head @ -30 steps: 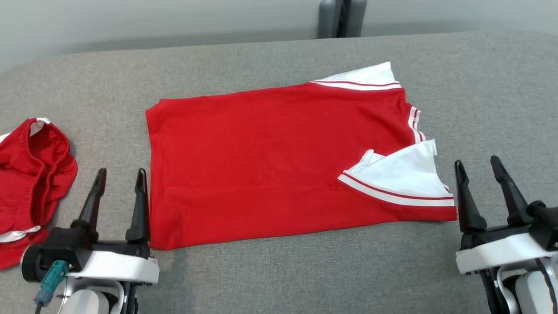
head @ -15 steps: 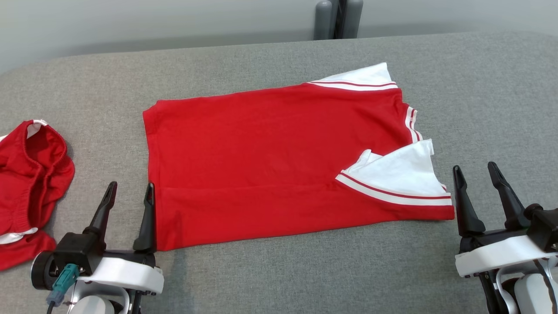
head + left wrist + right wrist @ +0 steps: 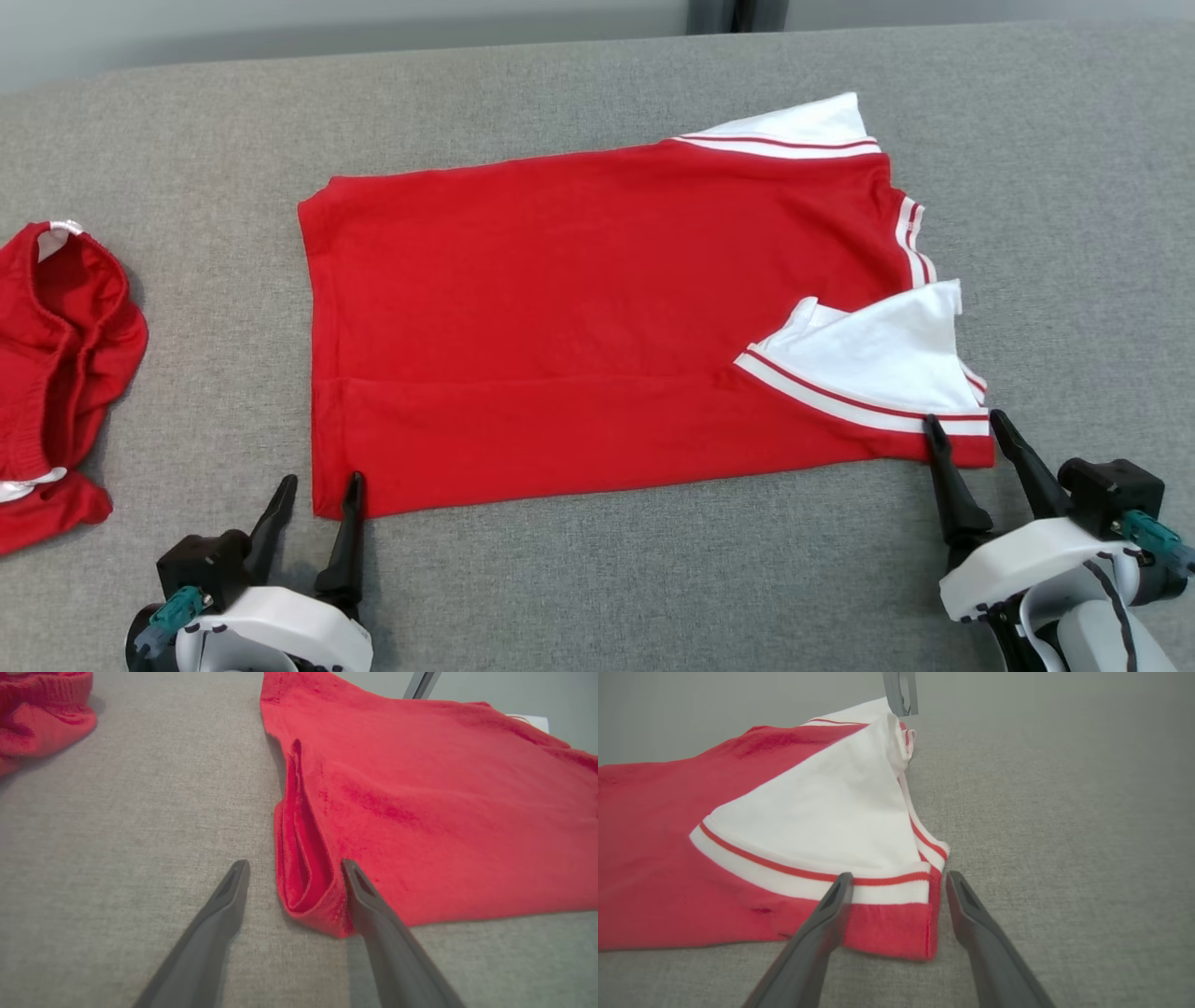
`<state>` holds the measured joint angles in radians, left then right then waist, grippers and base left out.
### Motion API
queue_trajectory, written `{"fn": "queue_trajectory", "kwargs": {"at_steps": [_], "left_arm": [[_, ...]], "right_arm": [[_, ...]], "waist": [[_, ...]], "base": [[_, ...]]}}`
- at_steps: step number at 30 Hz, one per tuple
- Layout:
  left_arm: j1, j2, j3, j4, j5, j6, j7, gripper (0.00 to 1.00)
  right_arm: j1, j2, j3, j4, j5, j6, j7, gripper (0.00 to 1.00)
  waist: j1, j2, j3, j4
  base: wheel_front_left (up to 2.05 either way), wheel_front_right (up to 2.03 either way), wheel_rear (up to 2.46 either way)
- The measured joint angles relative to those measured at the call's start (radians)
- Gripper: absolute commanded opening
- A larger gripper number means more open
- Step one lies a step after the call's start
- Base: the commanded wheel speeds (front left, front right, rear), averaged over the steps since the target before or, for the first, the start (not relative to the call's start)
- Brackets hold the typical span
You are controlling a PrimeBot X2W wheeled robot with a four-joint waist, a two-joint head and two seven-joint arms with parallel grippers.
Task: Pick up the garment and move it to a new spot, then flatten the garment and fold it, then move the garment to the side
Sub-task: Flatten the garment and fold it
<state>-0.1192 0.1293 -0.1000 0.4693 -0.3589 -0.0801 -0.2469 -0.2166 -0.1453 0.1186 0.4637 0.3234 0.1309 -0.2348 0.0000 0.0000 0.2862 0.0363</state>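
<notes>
Both had come down: the left hand (image 3: 322,478) and right hand (image 3: 963,418), open, each stood astride one near corner of the garment (image 3: 597,308). It lay on the desk (image 3: 597,579) at their 12 o'clock, long axis from 9 to 3.

Red garment (image 3: 597,317) with white striped sleeves lying flat, partly folded, spread mid grey surface.

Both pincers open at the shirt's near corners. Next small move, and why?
Probably close both. The left pincer straddles the red shirt's near left corner, the right pincer its near right corner; both stand open, cloth between the fingers, nothing gripped. Pinching both corners would set up the next fold.
</notes>
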Motion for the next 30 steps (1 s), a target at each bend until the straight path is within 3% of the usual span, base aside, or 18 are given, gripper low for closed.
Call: {"fn": "queue_trajectory", "kwargs": {"at_steps": [3,4,5,6,7,8,9,18,24,30], "left_arm": [[-0.019,-0.001,-0.001,0.034,-0.016,-0.009,0.0,1.0],[-0.03,-0.002,0.0,0.046,-0.024,-0.016,0.0,0.86],[-0.04,-0.006,0.005,0.055,-0.041,-0.02,-0.001,0.45],[-0.05,-0.007,0.005,0.066,-0.051,-0.023,-0.002,0.29],[-0.058,-0.004,0.004,0.076,-0.056,-0.025,-0.001,0.0],[-0.066,-0.002,0.002,0.086,-0.066,-0.03,0.0,0.0],[-0.074,0.002,-0.002,0.095,-0.072,-0.035,0.007,0.0],[-0.077,0.024,-0.018,0.07,-0.151,-0.051,0.059,0.0],[0.022,0.092,-0.033,-0.085,-0.18,-0.05,0.151,0.0],[0.164,0.134,-0.024,-0.277,-0.19,0.001,0.252,0.0]], "right_arm": [[-0.015,-0.001,0.013,0.025,0.006,0.0,0.001,1.0],[-0.024,-0.001,0.018,0.037,0.014,0.0,0.001,1.0],[-0.033,-0.001,0.023,0.047,0.022,0.0,0.005,1.0],[-0.043,-0.001,0.027,0.058,0.026,0.0,0.005,0.73],[-0.052,-0.002,0.032,0.066,0.033,0.0,0.005,0.46],[-0.061,-0.002,0.039,0.073,0.04,0.0,0.005,0.28],[-0.067,-0.001,0.045,0.078,0.043,0.0,0.004,0.0],[-0.044,0.003,0.048,0.035,0.107,0.001,-0.013,0.0],[0.127,0.024,0.012,-0.112,0.109,0.001,-0.021,0.0],[0.286,0.049,-0.031,-0.252,0.084,0.001,0.027,0.0]], "waist": [[0.0,0.0,0.007,0.001],[0.0,0.0,0.011,0.001],[0.0,0.0,0.014,0.001],[0.0,0.0,0.017,0.0],[0.0,0.0001,0.02,-0.001],[0.0,0.0,0.022,-0.002],[0.0,0.0,0.024,-0.003],[0.0,0.0,0.023,-0.002],[0.0,0.0,0.007,0.009],[0.0,0.0,-0.011,0.001]], "base": [[0.0,0.0,0.0],[0.0,0.0,0.0],[0.0,0.0,0.0],[0.0,0.0,0.0],[0.0,0.0,0.0],[0.0,0.0,0.0],[0.0,0.0,0.0],[0.0,0.0,0.0],[0.0,0.0,0.0],[0.0,0.0,0.0]]}}
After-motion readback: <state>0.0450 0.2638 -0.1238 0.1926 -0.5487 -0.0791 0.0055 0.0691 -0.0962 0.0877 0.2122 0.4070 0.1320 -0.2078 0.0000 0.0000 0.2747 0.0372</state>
